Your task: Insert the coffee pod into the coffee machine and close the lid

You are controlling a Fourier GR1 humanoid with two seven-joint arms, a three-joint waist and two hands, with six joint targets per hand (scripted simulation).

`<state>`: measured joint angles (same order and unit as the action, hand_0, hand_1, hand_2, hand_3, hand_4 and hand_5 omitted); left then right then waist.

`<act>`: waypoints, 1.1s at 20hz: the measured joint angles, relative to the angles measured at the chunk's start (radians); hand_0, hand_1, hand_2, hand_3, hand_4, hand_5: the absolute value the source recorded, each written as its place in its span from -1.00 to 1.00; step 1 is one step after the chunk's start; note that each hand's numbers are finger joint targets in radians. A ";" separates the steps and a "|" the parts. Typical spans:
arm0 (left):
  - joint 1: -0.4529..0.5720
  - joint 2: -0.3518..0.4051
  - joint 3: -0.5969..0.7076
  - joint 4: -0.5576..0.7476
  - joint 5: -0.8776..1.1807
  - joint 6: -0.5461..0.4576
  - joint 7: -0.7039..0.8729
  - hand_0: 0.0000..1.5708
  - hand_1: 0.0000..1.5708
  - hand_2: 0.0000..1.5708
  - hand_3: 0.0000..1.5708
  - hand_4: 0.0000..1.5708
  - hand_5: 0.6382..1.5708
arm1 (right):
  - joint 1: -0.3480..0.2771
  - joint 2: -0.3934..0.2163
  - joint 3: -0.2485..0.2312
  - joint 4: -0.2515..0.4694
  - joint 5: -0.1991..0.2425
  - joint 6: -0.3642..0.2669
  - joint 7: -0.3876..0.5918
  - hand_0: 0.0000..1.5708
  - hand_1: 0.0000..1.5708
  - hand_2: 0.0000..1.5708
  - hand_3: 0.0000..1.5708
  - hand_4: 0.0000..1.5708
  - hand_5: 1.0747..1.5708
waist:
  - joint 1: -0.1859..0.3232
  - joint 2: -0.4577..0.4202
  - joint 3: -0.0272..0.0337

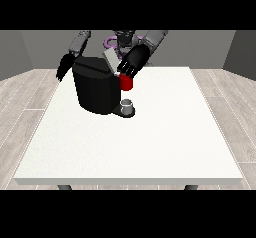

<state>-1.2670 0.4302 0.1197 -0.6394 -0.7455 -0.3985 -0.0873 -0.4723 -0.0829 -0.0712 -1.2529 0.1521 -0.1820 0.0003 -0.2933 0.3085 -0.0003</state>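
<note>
A large white table (150, 147) is seen from the front, its near edge shown as a thin pale band above two dark leg stubs (64, 187) (only their tops are visible). Beneath and around it, a floor of light wood-look planks (25, 107) is laid out to both sides. Grey walls (30, 52) are set behind, closing off the room at the back.

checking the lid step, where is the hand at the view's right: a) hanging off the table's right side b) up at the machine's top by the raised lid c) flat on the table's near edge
b, the hand at the view's right is up at the coffee machine, beside its raised grey lid and just above a red thing at the machine.
</note>
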 measured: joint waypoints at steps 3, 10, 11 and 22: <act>-0.010 0.010 0.001 0.006 -0.005 0.003 -0.009 0.51 0.51 0.54 0.49 -0.54 1.00 | 0.003 0.007 0.012 -0.003 0.011 -0.006 0.000 -1.00 -1.00 -1.00 -1.00 -1.00 1.00 | -0.007 0.003 0.0000; -0.017 0.031 -0.022 -0.002 -0.047 0.044 -0.037 0.54 0.54 0.56 0.40 -1.00 1.00 | -0.013 0.004 0.002 -0.003 0.007 -0.012 0.003 -1.00 -1.00 -1.00 -1.00 -0.82 1.00 | -0.005 0.016 0.0004; -0.016 0.039 -0.029 -0.003 -0.058 0.049 -0.042 0.54 0.54 0.55 0.39 -1.00 1.00 | -0.007 0.001 0.003 -0.004 0.008 -0.009 -0.009 -1.00 -1.00 -1.00 -1.00 -1.00 1.00 | -0.008 0.021 0.0006; -0.012 0.067 -0.029 0.016 -0.093 0.101 -0.093 0.45 0.45 0.45 0.23 -1.00 1.00 | -0.014 0.003 0.017 -0.031 0.016 -0.009 0.017 -1.00 -1.00 -1.00 -1.00 -1.00 1.00 | -0.028 0.050 0.0026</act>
<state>-1.2786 0.4975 0.0906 -0.6231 -0.8385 -0.2974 -0.1806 -0.4859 -0.0801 -0.0546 -1.2840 0.1685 -0.1914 0.0173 -0.3208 0.3581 0.0023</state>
